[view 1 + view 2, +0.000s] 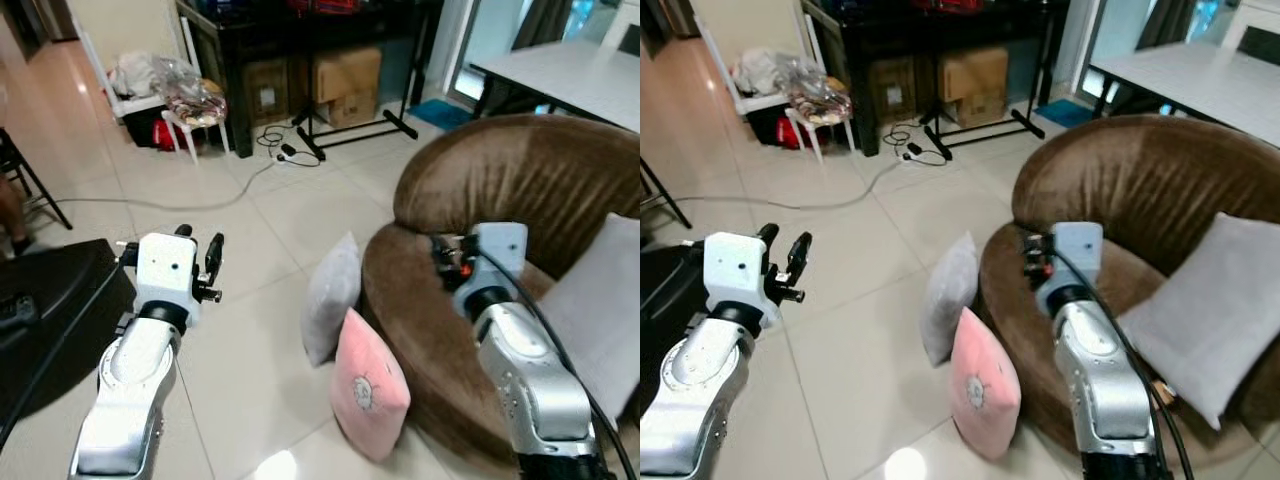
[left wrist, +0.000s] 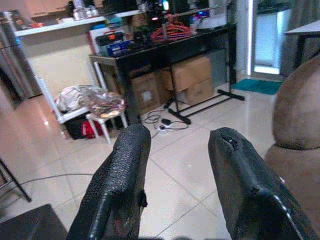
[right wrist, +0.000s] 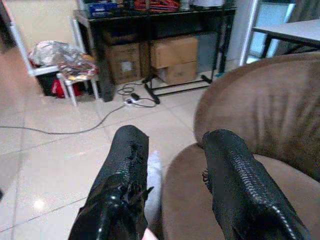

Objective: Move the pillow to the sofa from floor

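Observation:
Two pillows stand on the tiled floor against the front of the round brown sofa [image 1: 520, 170]: a grey pillow [image 1: 332, 295] and, nearer me, a pink pillow [image 1: 368, 385] with a small face print. Another grey pillow [image 1: 600, 300] lies on the sofa seat at the right. My left gripper [image 1: 200, 245] is raised over bare tiles left of the pillows, open and holding nothing [image 2: 177, 135]. My right gripper [image 1: 445, 255] hovers over the sofa's front rim, open and holding nothing [image 3: 175, 134]. In the right wrist view the floor's grey pillow [image 3: 154, 167] shows between the fingers.
A black table [image 1: 300, 30] with cardboard boxes [image 1: 345, 80] under it stands at the back, with a stand's black feet [image 1: 350, 135] and a cable [image 1: 180, 200] on the floor. A white stool with bags [image 1: 190, 105] is back left. A black object [image 1: 50, 300] lies at my left.

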`<state>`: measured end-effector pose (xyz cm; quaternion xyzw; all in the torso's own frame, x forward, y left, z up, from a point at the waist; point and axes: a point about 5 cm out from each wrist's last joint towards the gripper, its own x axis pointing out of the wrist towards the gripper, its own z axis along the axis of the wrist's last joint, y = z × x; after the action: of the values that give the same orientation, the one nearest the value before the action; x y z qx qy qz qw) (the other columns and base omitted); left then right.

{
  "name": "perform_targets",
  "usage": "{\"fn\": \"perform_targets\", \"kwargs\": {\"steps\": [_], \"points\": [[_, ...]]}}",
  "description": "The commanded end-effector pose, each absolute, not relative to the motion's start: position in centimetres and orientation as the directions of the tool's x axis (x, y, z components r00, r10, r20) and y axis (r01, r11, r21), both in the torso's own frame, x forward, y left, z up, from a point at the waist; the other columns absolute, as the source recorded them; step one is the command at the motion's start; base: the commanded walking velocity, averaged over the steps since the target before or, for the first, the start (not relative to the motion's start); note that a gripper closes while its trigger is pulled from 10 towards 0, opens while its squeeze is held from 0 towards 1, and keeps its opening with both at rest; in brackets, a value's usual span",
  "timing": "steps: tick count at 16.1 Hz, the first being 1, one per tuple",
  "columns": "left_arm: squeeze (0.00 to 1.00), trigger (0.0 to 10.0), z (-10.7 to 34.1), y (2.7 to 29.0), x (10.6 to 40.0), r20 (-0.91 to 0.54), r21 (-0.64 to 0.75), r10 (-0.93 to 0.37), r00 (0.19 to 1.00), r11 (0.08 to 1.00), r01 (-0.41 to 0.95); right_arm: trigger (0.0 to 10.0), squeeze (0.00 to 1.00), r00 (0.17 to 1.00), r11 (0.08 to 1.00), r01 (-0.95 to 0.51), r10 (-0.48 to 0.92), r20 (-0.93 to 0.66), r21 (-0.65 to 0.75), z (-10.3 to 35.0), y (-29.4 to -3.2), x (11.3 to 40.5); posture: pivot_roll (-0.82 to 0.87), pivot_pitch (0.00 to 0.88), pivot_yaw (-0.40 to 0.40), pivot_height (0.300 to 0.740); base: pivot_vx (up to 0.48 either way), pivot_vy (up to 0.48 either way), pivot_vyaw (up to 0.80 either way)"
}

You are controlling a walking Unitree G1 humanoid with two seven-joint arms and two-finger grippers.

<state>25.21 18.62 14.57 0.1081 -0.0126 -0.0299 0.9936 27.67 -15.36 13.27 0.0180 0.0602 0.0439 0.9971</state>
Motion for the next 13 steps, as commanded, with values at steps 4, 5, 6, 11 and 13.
{"fn": "perform_targets", "kwargs": {"steps": [4,5,6,11,13], "points": [[0.00,10.0,14.53,18.99,25.18,0.011,0.226,-0.054,0.998,0.973,0.050,10.0,0.00,0.988,0.992,-0.117,0.122,-0.100,0.050,13.82,-14.52,27.81,-0.08,0.000,0.007,0.740,0.269,0.000,0.00],[0.00,10.0,14.55,18.98,25.24,0.012,0.226,-0.055,0.998,0.973,0.051,10.0,0.00,0.988,0.992,-0.116,0.120,-0.100,0.051,13.84,-14.52,27.86,-0.08,0.000,0.010,0.740,0.270,0.000,0.00],[0.00,10.0,14.56,18.99,25.25,0.012,0.226,-0.056,0.998,0.973,0.052,10.0,0.00,0.988,0.992,-0.115,0.120,-0.099,0.051,13.85,-14.52,27.88,-0.08,0.000,0.010,0.740,0.270,0.000,0.00],[0.00,10.0,14.57,18.96,25.35,0.012,0.226,-0.061,0.998,0.972,0.057,10.0,0.00,0.988,0.992,-0.113,0.118,-0.097,0.052,13.90,-14.55,27.88,-0.08,0.000,0.014,0.740,0.269,0.000,0.00],[0.00,10.0,14.58,18.97,25.40,0.012,0.227,-0.063,0.998,0.972,0.059,10.0,0.00,0.989,0.992,-0.111,0.115,-0.095,0.054,13.92,-14.55,27.88,-0.08,0.000,0.015,0.740,0.268,0.000,0.00]]}}
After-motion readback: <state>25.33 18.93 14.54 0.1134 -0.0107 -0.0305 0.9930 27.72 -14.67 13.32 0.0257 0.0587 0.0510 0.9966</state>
